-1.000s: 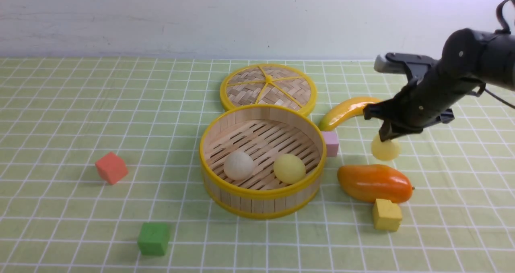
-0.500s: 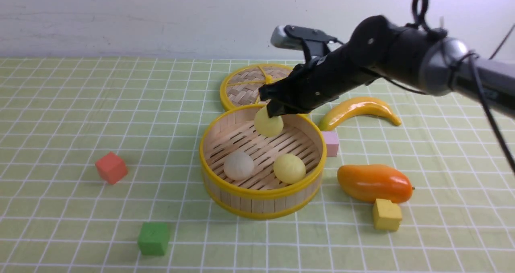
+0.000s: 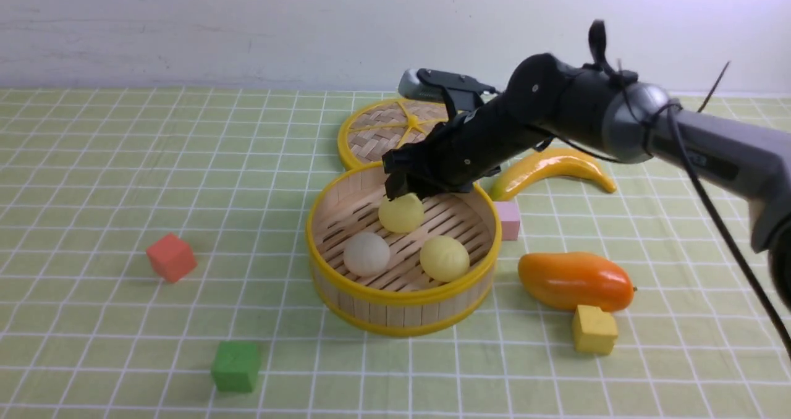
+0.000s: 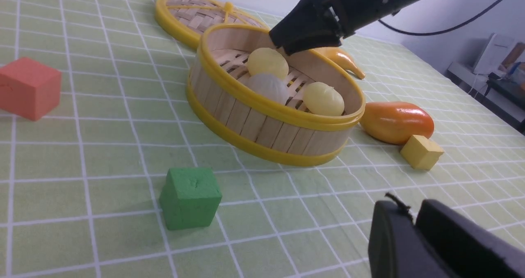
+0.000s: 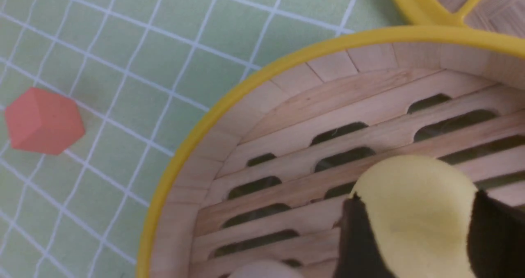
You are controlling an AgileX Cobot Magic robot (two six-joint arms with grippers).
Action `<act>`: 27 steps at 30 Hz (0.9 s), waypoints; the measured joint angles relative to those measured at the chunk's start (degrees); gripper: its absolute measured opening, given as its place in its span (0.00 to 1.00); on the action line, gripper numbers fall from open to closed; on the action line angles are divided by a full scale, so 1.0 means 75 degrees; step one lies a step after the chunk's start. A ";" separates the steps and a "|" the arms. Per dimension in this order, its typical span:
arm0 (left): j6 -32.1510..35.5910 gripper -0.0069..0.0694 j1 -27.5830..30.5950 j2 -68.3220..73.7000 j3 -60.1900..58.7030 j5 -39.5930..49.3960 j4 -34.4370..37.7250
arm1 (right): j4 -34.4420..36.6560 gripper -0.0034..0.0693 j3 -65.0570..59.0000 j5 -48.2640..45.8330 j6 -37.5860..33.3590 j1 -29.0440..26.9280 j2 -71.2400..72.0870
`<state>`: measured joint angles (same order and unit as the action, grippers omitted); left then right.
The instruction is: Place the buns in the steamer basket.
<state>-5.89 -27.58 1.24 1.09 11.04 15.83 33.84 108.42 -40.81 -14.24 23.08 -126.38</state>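
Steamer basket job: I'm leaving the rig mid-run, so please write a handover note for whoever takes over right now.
Left gripper: shut, empty, apart from the steamer basket.
Right gripper: over the basket, fingers flanking a pale yellow bun low inside. Cannot tell whether it is gripped or released.
Already in: off-white bun and second yellow bun, on the basket floor.
Done: two buns placed.
Left: make sure the third is released, then withdraw the arm.

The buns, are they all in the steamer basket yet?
Almost. The off-white bun and a pale yellow bun already lie on the steamer basket floor. The third bun is low inside it too, between the right gripper fingers. Whether it is still gripped can't be told. Left: making sure it is let go and pulling the arm out.
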 joint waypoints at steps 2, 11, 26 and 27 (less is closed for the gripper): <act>0.0000 0.20 0.0000 0.0000 0.0000 0.0000 0.0000 | -0.0267 0.67 0.0000 -0.0608 0.0191 -0.0069 0.0539; 0.0000 0.21 0.0000 0.0000 0.0000 0.0011 0.0000 | -0.3418 0.23 -0.1415 -0.3158 0.2063 0.0064 0.3473; 0.0000 0.23 0.0000 0.0000 0.0000 0.0021 0.0000 | -0.3924 0.02 -0.5030 -0.3903 0.2622 0.0269 0.7021; 0.0000 0.23 0.0000 0.0000 0.0000 0.0021 0.0000 | -0.3932 0.02 -0.5047 -0.3981 0.2622 0.0269 0.7123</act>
<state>-5.89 -27.58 1.24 1.09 11.20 15.83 4.35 70.57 -70.66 5.43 25.10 -72.96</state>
